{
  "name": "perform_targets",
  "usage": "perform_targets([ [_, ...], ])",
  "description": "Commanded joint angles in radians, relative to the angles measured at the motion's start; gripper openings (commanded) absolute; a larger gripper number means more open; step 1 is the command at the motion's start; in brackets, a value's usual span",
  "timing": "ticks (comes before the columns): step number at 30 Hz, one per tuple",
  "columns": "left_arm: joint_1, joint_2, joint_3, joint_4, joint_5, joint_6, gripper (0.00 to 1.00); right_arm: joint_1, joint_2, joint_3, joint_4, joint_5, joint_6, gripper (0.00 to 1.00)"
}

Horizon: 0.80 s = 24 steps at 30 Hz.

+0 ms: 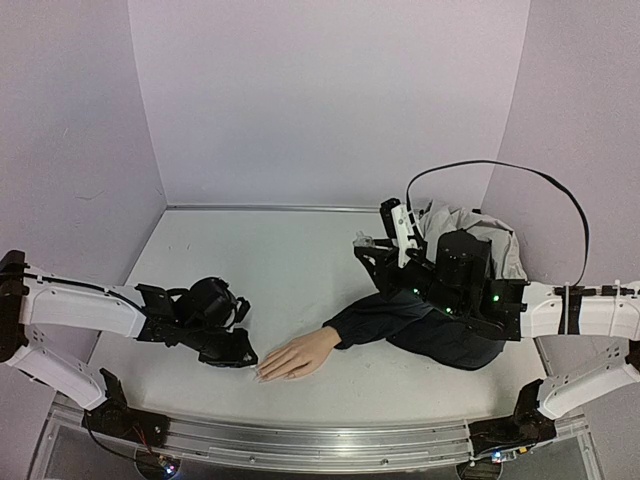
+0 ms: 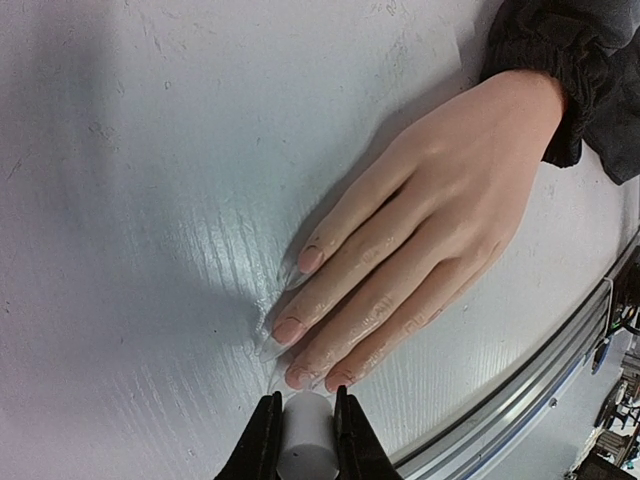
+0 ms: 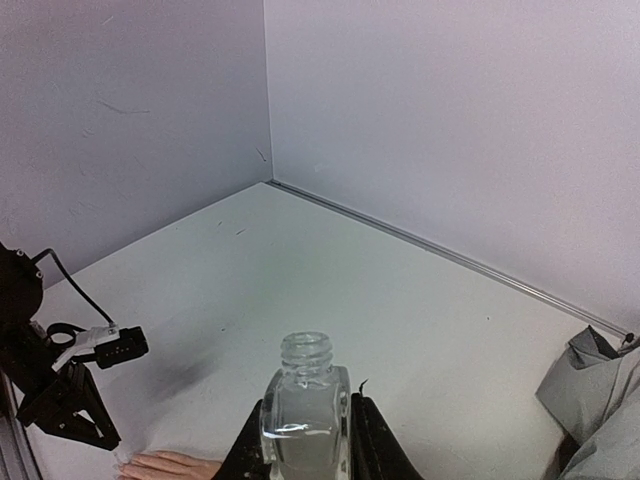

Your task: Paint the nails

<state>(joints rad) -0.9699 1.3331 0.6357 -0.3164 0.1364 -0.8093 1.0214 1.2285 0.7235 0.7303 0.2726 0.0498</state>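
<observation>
Left wrist view suggests you're mid-painting: your left gripper (image 2: pixel 303 405) pinches a white brush cap (image 2: pixel 305 445) just short of the nails (image 2: pixel 289 330). The mannequin hand (image 2: pixel 430 220) lies palm-down on the table (image 2: pixel 150 150), its long axis running sleeve to fingertips and pointing at that gripper. Next, ease the tip gently onto one nail. Your right gripper (image 3: pixel 305 450) clamps the open bottle (image 3: pixel 303 400).

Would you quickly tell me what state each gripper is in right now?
Left gripper: shut on a white cylindrical cap.
Right gripper: shut on the uncapped clear glass bottle.
</observation>
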Motion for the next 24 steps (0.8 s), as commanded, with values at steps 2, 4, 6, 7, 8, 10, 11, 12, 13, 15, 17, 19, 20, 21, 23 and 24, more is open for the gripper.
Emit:
perform_targets([
  [2,-0.001,0.015,0.049,0.008,0.012,0.013,0.0,0.002,-0.01,0.024,0.069,-0.005,0.012,0.0],
  [4,-0.001,0.021,0.051,0.01,0.015,0.015,0.0,0.001,-0.009,0.024,0.069,-0.006,0.012,0.0],
  [6,-0.001,0.024,0.053,0.011,0.02,0.016,0.0,0.002,-0.01,0.024,0.069,-0.007,0.013,0.0],
  [7,-0.001,0.024,0.053,0.013,0.021,0.016,0.0,0.001,-0.01,0.024,0.069,-0.006,0.013,0.0],
  [8,-0.001,0.024,0.053,0.013,0.022,0.017,0.0,0.002,-0.011,0.024,0.069,-0.007,0.013,0.0],
  [10,-0.002,0.027,0.053,0.014,0.022,0.016,0.0,0.001,-0.011,0.024,0.069,-0.007,0.013,0.0],
  [11,-0.001,0.028,0.053,0.014,0.021,0.016,0.0,0.001,-0.011,0.024,0.068,-0.007,0.013,0.0],
  [12,-0.001,0.03,0.054,0.014,0.023,0.017,0.0,0.001,-0.011,0.024,0.069,-0.007,0.013,0.0],
  [13,-0.001,0.033,0.055,0.014,0.022,0.018,0.0,0.001,-0.011,0.024,0.069,-0.008,0.013,0.0],
  [15,-0.001,0.031,0.055,0.014,0.018,0.019,0.0,0.002,-0.012,0.022,0.068,-0.007,0.013,0.0],
  [17,-0.001,0.027,0.054,0.013,0.012,0.019,0.0,0.002,-0.012,0.022,0.068,-0.007,0.013,0.0],
  [19,-0.001,0.023,0.052,0.012,0.007,0.017,0.0,0.003,-0.013,0.022,0.068,-0.007,0.014,0.0],
  [20,-0.002,0.022,0.051,0.009,0.004,0.015,0.0,0.001,-0.014,0.022,0.069,-0.008,0.014,0.0],
  [21,0.001,0.021,0.051,0.007,0.002,0.014,0.0,0.001,-0.014,0.022,0.069,-0.008,0.013,0.0],
  [23,0.0,0.016,0.048,0.004,-0.003,0.011,0.0,0.001,-0.014,0.022,0.069,-0.008,0.013,0.0],
  [24,0.0,0.016,0.047,0.002,-0.004,0.009,0.0,0.001,-0.014,0.022,0.069,-0.007,0.014,0.0],
])
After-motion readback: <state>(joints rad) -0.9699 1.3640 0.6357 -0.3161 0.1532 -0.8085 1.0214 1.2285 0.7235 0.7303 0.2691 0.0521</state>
